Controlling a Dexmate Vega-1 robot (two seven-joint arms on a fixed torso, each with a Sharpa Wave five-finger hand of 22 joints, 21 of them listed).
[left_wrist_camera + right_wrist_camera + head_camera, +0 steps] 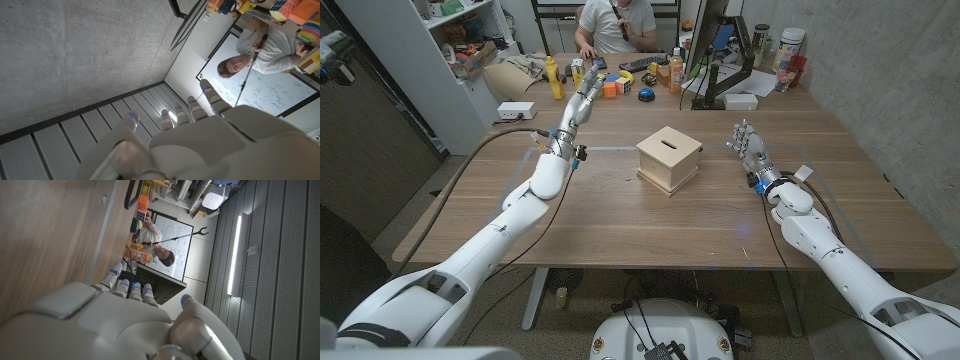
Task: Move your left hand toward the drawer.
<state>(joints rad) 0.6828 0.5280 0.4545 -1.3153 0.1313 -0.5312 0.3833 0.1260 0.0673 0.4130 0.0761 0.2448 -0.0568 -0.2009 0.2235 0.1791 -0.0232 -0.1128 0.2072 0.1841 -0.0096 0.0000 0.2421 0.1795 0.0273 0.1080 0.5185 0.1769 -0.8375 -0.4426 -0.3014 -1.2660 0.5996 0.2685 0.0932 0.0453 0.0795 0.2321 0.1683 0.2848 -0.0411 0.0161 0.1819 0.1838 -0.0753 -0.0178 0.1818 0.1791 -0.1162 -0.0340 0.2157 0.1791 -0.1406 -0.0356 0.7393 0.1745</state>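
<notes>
Drawer [669, 159]: pale natural wood box, dark slot on top. Table [620, 220]: mid-brown wood grain, pale blue tape lines near centre. Left hand [582, 98]: white and grey, blue-lit fingertips [132, 117]. Right hand [748, 146]: white-grey, blue patch at wrist. Far edge of table: yellow bottle [555, 77], orange bottle [675, 73], blue round object [646, 94], black monitor stand [720, 85]. Person [617, 25]: white shirt. Wall right: grey concrete.
</notes>
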